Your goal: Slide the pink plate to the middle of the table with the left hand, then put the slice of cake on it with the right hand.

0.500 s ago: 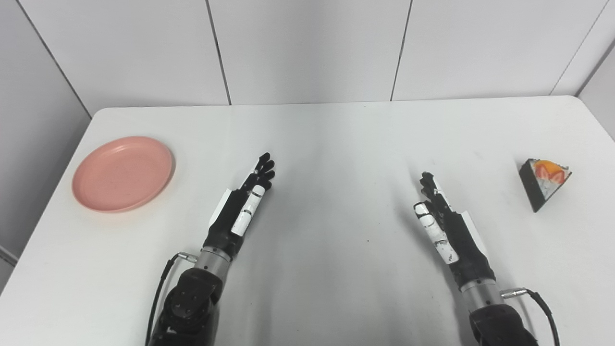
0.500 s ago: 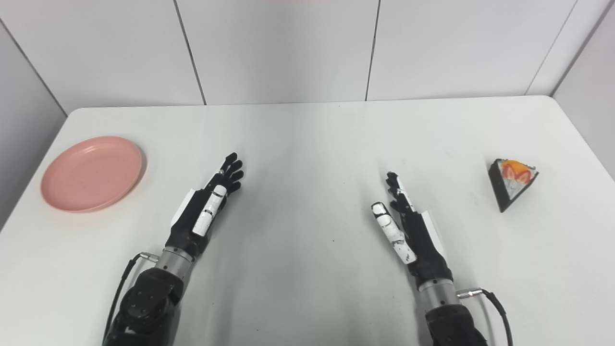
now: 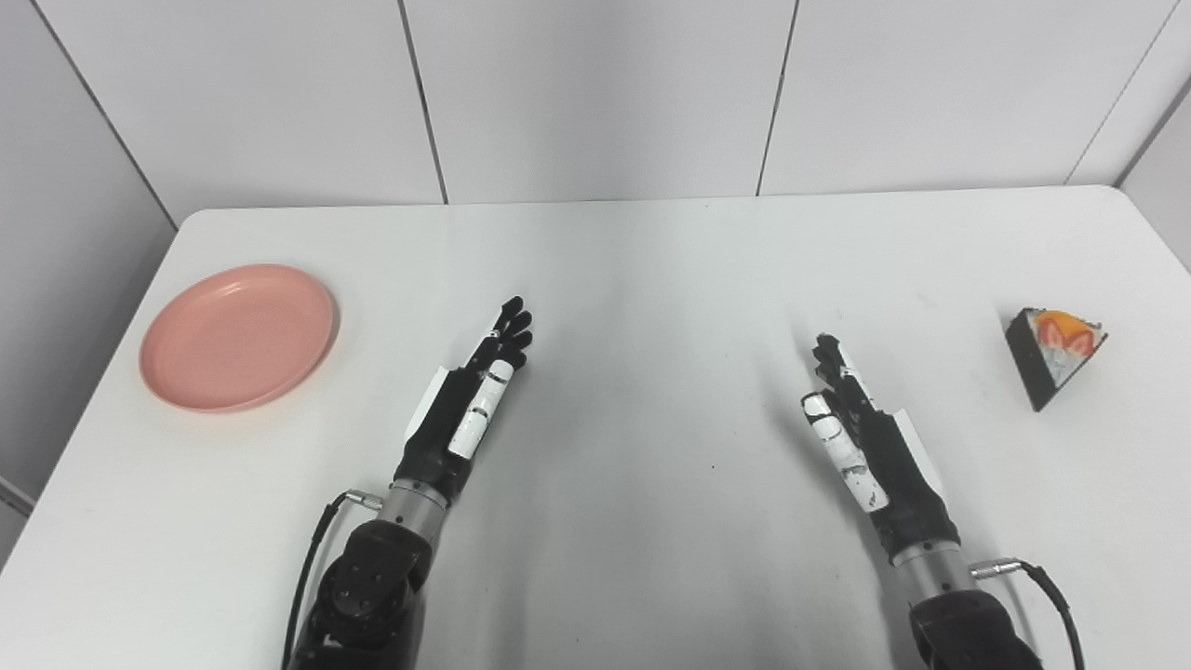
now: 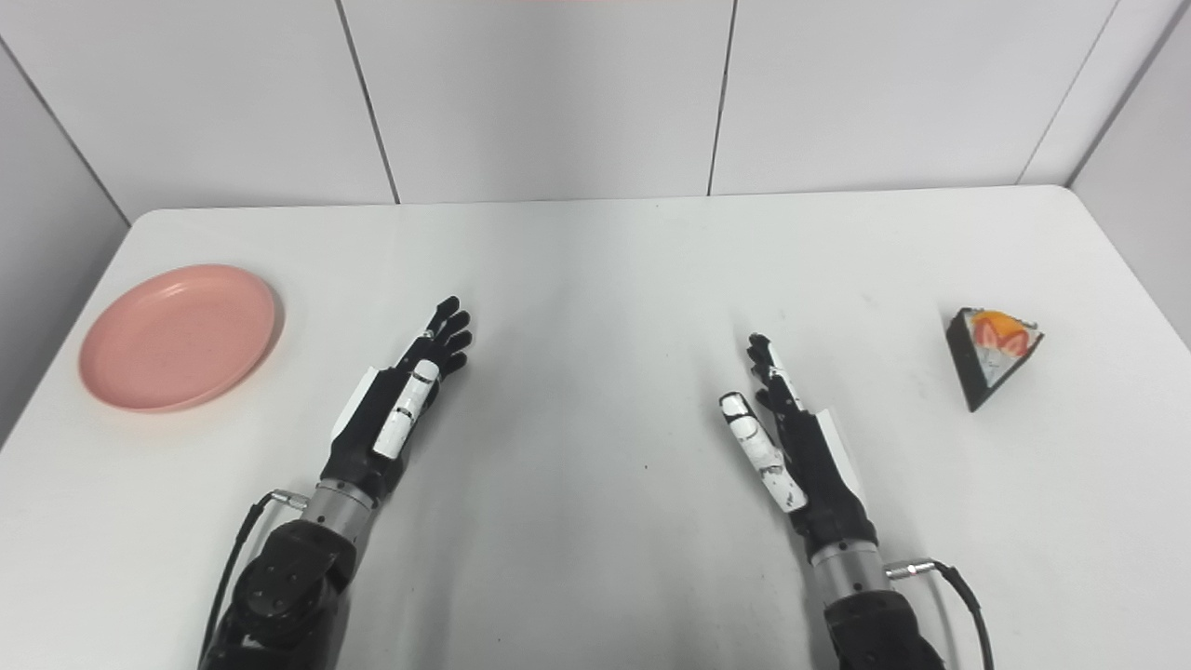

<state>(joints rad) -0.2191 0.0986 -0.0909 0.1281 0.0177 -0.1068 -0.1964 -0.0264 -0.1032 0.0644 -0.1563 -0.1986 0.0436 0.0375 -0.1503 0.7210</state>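
A round pink plate [image 3: 238, 336] lies flat near the table's left edge. A wedge of cake [image 3: 1054, 355] with a dark side and orange-red fruit on top sits near the right edge. My left hand [image 3: 470, 402] hovers over the table left of centre, fingers stretched out and holding nothing, well to the right of the plate. My right hand [image 3: 861, 433] is held the same way right of centre, open and empty, a good distance left of the cake.
The white table [image 3: 651, 270] runs to a grey panelled wall at the back, with rounded far corners. Black cables trail from both wrists near the bottom edge. Between the two hands lies bare tabletop.
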